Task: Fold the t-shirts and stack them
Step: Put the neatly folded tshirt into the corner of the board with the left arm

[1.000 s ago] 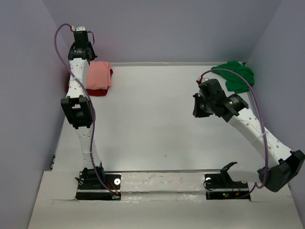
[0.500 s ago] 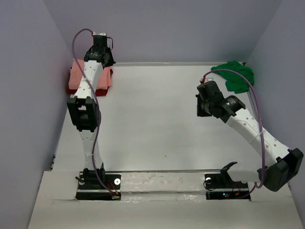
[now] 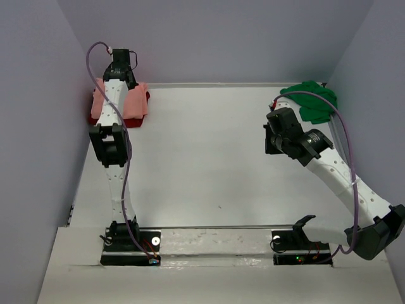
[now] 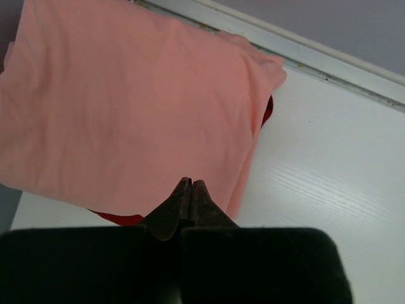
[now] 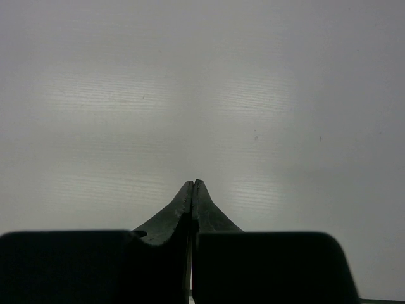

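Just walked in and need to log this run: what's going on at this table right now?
Two robot arms are folding and stacking t-shirts. The salmon-pink t-shirt lies folded on top of the dark red t-shirt in the far left corner. The left gripper hangs shut over that stack's near edge, gripping nothing. The green t-shirt sits crumpled in the far right corner, not yet folded. The right gripper is shut and empty over bare table.
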{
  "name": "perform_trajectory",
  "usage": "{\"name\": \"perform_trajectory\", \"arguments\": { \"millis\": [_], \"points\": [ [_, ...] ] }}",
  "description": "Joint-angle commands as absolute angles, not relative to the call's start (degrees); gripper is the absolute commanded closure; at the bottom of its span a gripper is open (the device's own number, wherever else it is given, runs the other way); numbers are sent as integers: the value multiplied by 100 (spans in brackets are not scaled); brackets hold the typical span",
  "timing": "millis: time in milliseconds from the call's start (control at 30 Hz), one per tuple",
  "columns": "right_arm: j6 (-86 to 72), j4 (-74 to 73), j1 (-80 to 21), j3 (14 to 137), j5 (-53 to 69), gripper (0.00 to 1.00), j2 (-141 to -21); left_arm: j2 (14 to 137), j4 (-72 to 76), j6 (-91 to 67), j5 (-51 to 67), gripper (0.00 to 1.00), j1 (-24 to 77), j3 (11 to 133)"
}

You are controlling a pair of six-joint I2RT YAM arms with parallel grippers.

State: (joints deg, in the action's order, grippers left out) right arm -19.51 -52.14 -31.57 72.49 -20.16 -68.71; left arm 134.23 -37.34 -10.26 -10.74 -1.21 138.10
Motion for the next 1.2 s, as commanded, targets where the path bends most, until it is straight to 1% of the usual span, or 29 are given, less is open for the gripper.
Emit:
{"name": "perform_trajectory", "arguments": {
  "millis": [0, 300, 467, 733, 900, 1167],
  "points": [
    [-1881, -5036, -3199, 7532, -2031, 100, -6847, 13421, -3586, -879, -1204, 100, -377, 13904],
    [-1951, -5062, -3199, 7453, -1907, 100, -6961, 13798, -3401, -826, -1028, 100, -756, 13992],
    [-1960, -5124, -3199, 7514, -1881, 100, -7022, 14219, -3401, -835, -896, 100, -800, 14123],
    [-1977, -5177, -3199, 7576, -1855, 100, -7005, 14546, -3472, -914, -897, 100, -861, 14186],
    [-2039, -5168, -3199, 7532, -1819, 100, -6996, 14581, -3481, -1020, -536, 100, -791, 14072],
    [-2092, -5133, -3199, 7453, -1749, 100, -6847, 14625, -3612, -993, -563, 100, -449, 14001]
  ]
}}
